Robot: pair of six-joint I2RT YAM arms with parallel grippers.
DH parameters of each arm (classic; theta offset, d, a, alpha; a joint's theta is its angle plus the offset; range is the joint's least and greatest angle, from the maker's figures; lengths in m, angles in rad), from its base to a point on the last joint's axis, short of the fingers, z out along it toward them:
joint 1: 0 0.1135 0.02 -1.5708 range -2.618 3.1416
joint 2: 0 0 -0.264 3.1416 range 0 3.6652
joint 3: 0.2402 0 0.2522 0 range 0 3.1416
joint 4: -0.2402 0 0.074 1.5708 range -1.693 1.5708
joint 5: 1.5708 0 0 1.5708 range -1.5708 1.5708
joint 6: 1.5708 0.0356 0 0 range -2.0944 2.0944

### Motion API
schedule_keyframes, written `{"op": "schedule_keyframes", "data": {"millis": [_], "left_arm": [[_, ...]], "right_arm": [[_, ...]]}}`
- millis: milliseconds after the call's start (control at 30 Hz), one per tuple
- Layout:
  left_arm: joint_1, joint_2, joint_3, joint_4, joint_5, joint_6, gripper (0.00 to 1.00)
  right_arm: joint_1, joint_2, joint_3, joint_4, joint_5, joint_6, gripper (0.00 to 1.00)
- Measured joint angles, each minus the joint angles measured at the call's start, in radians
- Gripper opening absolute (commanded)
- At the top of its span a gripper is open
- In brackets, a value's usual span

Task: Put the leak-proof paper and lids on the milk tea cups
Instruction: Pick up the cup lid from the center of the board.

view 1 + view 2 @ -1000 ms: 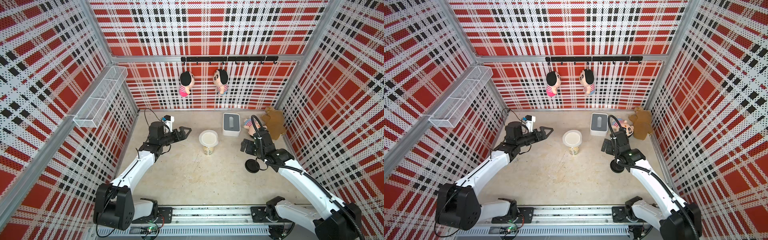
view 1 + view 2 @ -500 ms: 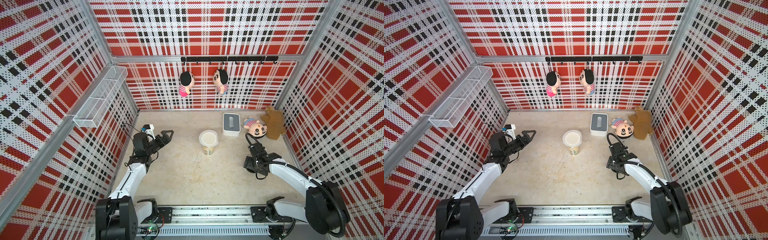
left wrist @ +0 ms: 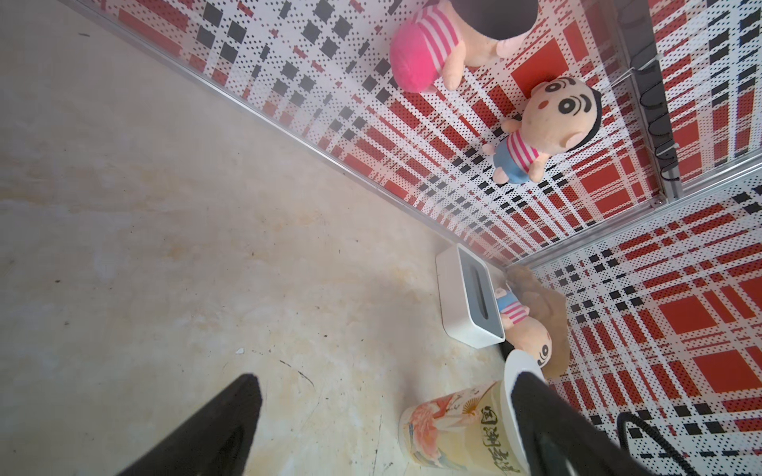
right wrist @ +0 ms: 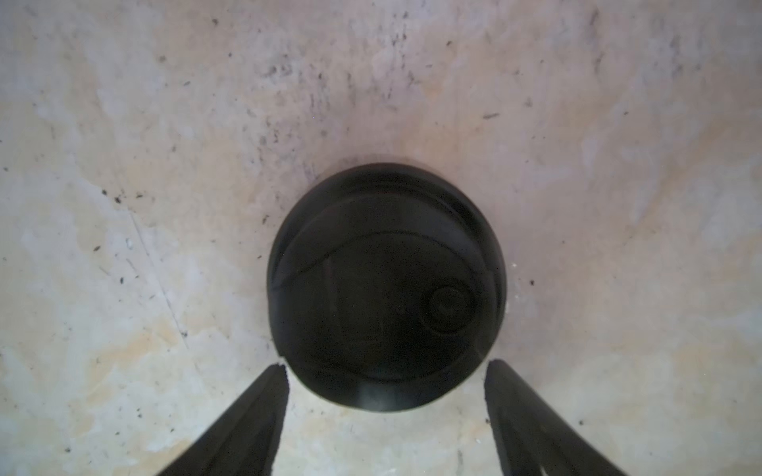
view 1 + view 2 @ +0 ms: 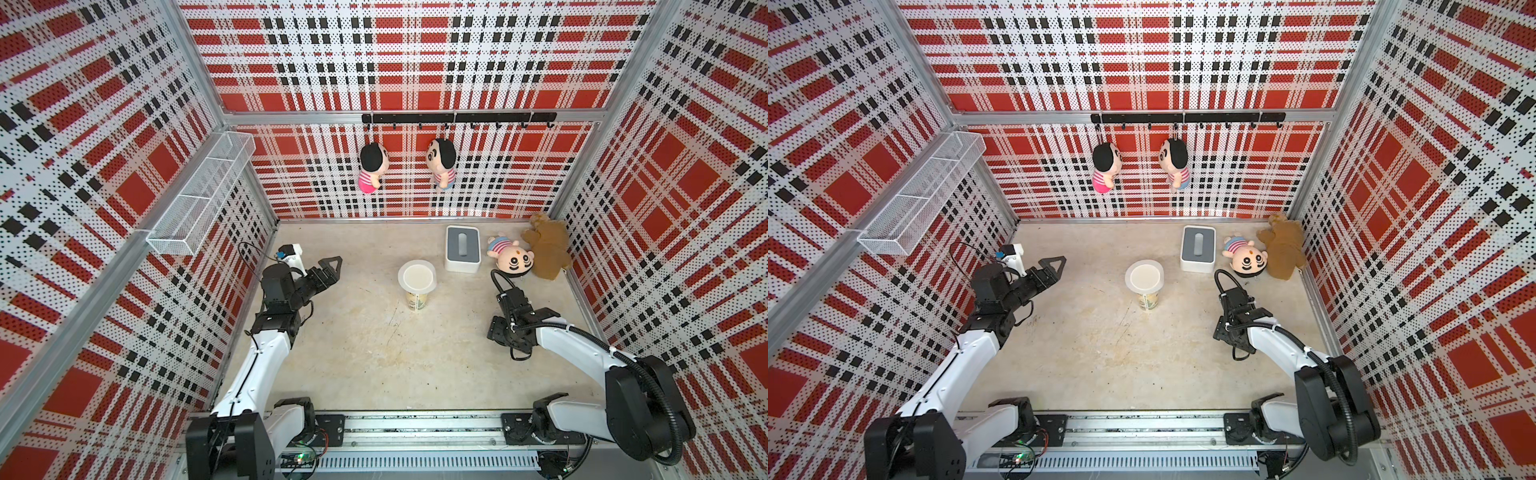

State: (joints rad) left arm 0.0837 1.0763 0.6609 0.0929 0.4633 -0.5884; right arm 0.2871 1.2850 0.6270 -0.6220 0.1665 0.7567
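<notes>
White leak-proof paper (image 5: pixel 417 277) lying flat across the rim of the milk tea cup (image 5: pixel 417 302) in both top views, upright mid-tabletop, nearer the back edge, near a white box (image 5: pixel 462 249). Well apart toward the left edge, left gripper (image 5: pixel 329 269), jaws wide, holding nothing.

Left wrist: printed cup wall beside one black finger (image 3: pixel 548 420), bare tabletop (image 3: pixel 206 206) between the jaws.

Right wrist: right gripper (image 4: pixel 385 366), jaws spread, straddling a black round lid (image 4: pixel 383 284), tips just beside its rim; contact impossible to tell.
</notes>
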Motion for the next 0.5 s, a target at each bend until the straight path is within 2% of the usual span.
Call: {"op": "schedule_keyframes", "data": {"millis": [233,500], "left_arm": [[0.0,0.014,0.0,-0.021,0.007,0.019,0.99],[0.0,0.017,0.0,-0.04,0.009,0.042,0.99]], "right_arm": [[-0.055,0.035,0.059,-0.004,0.003,-0.045,0.86],[-0.06,0.112,0.098,0.02,-0.011,-0.087,0.87]]}}
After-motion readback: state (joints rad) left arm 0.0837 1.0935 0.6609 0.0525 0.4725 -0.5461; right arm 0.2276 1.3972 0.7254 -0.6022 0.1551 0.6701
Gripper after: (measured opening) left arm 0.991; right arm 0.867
